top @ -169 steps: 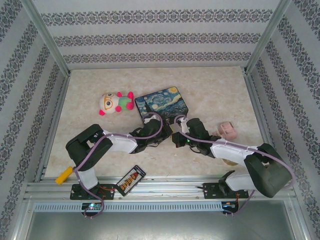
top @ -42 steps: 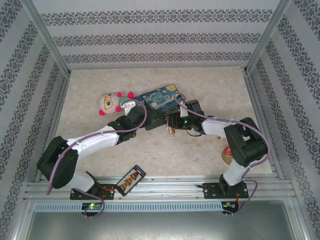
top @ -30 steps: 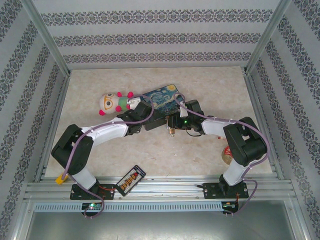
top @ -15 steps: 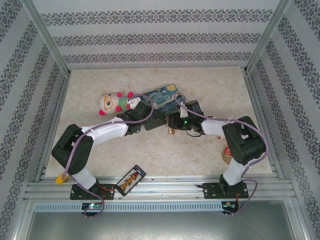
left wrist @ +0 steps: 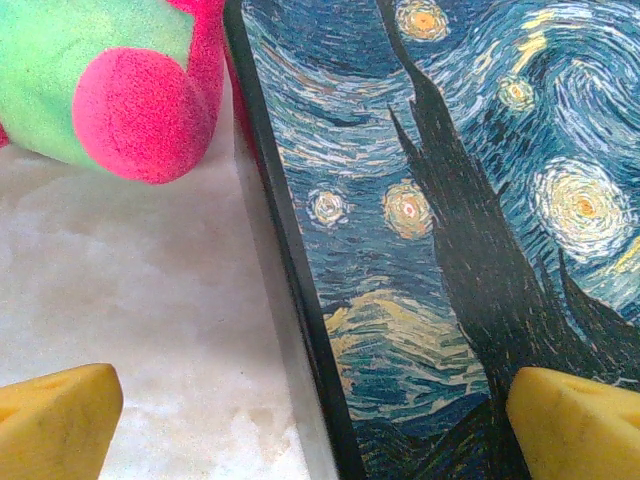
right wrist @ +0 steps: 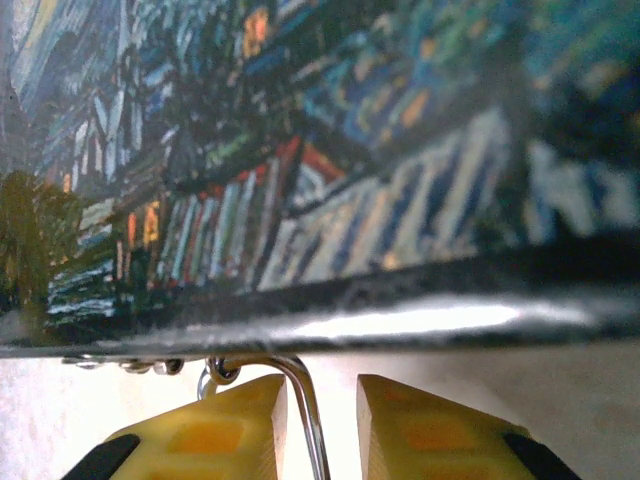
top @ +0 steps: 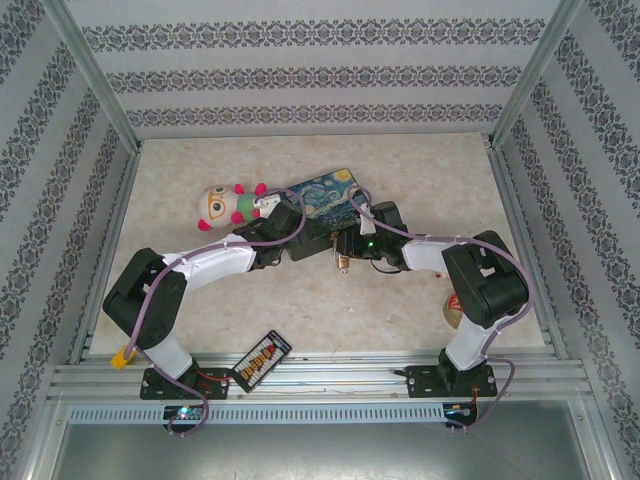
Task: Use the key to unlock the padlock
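Brass padlock (right wrist: 303,385) hangs at the Starry Night tin box's (top: 325,195) 6 o'clock edge, its shackle between my right end effector's (right wrist: 322,392) nearly closed fingers; I cannot tell if they grip it. Left end effector (left wrist: 318,425) gapes empty. Unlocking already done, I judge.

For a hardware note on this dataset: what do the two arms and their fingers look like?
Left arm and right arm: black joints, white link covers, a lilac cable looping along each. A green light glows near the right wrist. Left fingers and right fingers are blocky yellow.
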### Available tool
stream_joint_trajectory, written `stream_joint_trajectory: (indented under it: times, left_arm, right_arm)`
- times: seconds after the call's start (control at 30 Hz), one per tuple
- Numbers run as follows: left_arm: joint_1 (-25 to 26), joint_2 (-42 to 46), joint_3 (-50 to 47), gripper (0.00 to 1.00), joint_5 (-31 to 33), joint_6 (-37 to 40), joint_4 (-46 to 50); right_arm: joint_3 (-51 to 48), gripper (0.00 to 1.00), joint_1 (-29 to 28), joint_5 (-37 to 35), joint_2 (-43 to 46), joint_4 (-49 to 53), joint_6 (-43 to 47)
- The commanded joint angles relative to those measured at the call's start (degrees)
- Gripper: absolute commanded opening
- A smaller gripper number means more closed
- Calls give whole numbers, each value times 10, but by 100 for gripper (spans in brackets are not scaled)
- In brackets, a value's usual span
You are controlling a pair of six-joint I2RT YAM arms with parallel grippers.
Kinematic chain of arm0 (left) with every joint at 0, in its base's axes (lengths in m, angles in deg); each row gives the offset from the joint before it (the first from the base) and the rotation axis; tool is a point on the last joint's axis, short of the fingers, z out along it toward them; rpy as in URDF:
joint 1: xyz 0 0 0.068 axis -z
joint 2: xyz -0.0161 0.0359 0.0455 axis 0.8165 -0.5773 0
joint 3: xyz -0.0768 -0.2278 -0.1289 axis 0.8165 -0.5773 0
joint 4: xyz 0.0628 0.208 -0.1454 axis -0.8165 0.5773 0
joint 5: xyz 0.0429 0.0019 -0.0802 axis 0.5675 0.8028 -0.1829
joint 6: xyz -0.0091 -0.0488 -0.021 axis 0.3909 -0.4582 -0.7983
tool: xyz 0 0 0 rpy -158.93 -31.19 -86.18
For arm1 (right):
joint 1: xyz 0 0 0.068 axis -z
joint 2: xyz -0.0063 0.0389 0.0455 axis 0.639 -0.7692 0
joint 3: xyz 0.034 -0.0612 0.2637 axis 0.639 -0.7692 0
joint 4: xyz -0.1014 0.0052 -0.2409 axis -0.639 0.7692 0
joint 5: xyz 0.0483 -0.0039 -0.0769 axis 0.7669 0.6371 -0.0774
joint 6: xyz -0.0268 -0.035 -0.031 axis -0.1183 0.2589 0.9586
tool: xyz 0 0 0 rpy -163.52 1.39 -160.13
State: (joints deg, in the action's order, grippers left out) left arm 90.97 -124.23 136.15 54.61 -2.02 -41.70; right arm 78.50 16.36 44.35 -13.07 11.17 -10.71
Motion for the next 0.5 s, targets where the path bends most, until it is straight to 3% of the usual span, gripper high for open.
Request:
stream_joint_trajectory:
  times: [0.0,0.2,0.47]
  left_arm:
    - [-4,-13,-13,99,-28,0,18]
    - [-5,-11,-13,99,-28,-3,19]
    - [-4,-11,-13,99,-28,-6,19]
  right_arm:
    - [-15,26,1,8,-23,8,-15]
    - [-40,24,-1,2,-11,-1,-23]
    - [-71,14,-9,-15,20,-12,-30]
